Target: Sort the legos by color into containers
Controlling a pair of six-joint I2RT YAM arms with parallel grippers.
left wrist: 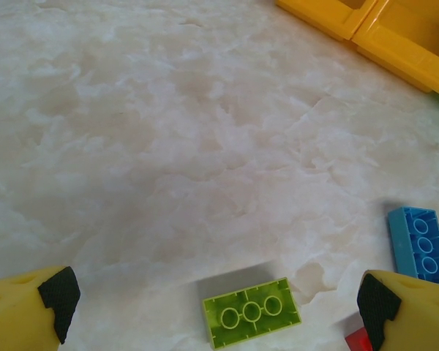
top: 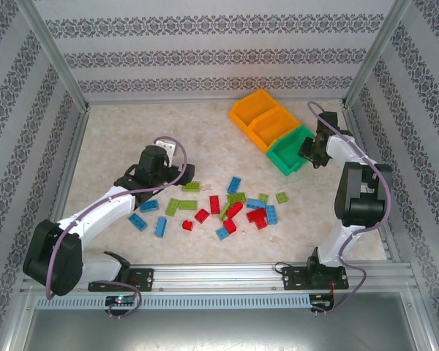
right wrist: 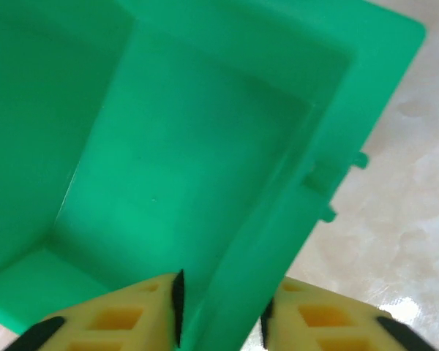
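bright, even light throughout. a lime lego (left wrist: 252,314) throws a soft shadow on the pale table (left wrist: 168,146). the green bin (right wrist: 205,146) looks soft and blurred up close.

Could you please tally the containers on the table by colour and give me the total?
Orange bins: 2
Green bin: 1
Total: 3
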